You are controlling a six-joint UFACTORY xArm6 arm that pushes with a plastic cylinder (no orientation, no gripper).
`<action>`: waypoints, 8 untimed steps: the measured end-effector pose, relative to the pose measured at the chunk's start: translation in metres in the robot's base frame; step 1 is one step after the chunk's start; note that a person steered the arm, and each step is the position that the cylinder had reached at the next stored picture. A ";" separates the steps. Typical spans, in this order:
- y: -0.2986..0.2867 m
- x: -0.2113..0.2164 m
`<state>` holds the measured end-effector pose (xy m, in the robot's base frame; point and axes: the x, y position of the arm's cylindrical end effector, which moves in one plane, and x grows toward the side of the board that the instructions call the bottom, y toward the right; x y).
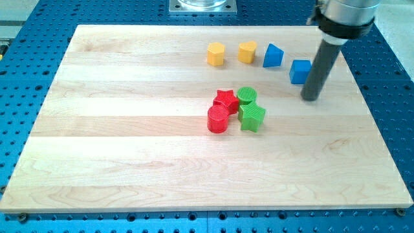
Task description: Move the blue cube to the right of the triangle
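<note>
The blue cube (299,71) sits on the wooden board near the view's upper right. The blue triangle (273,55) lies just up and to the left of it, a small gap between them. My tip (311,98) is down on the board just right of and slightly below the cube, the rod's side close against the cube's right edge; I cannot tell if they touch.
Two yellow blocks (216,54) (247,52) lie left of the triangle. At the board's middle a cluster: red star (226,99), red cylinder (218,120), green cylinder (246,95), green star (252,117). The board's right edge (372,103) is near the rod.
</note>
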<state>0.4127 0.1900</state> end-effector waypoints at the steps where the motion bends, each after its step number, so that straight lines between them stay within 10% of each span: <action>1: -0.013 -0.001; 3: -0.012 -0.065; 6: 0.021 0.014; 8: 0.021 -0.078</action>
